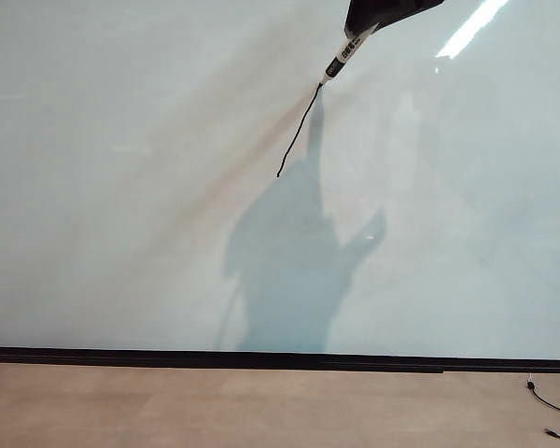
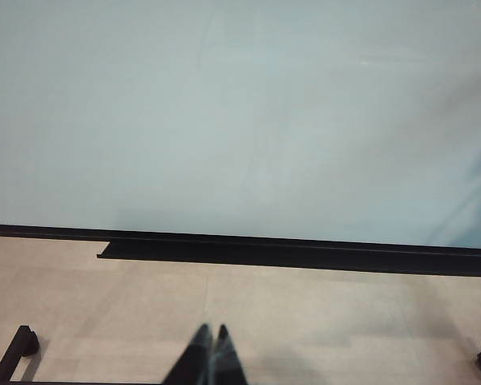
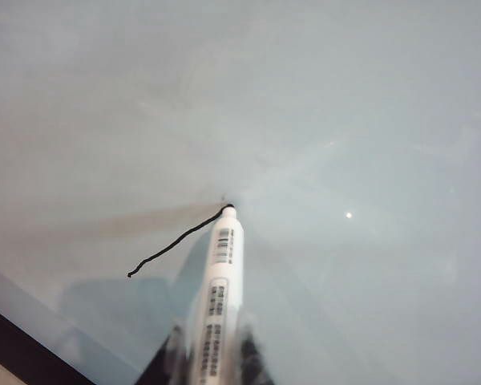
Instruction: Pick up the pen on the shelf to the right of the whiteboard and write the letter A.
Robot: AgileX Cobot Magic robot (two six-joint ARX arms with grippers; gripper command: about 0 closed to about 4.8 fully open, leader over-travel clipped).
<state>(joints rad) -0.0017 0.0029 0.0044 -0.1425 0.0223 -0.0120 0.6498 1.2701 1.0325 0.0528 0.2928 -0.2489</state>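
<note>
The glossy whiteboard [image 1: 121, 187] fills the view above its black lower strip [image 1: 215, 358] and tan floor [image 1: 215, 406]. The right gripper [image 1: 378, 23], top right, pinches the pen [image 1: 347, 51], tip on the board ending one black slanted stroke [image 1: 299, 131]. Its label is unreadable. The left gripper [image 2: 211, 357] hangs low over the floor, pressed together.

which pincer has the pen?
The right pincer, at the whiteboard's top, is shut on the pen, tip at the stroke's upper end. The left pincer is shut, empty, low.
</note>
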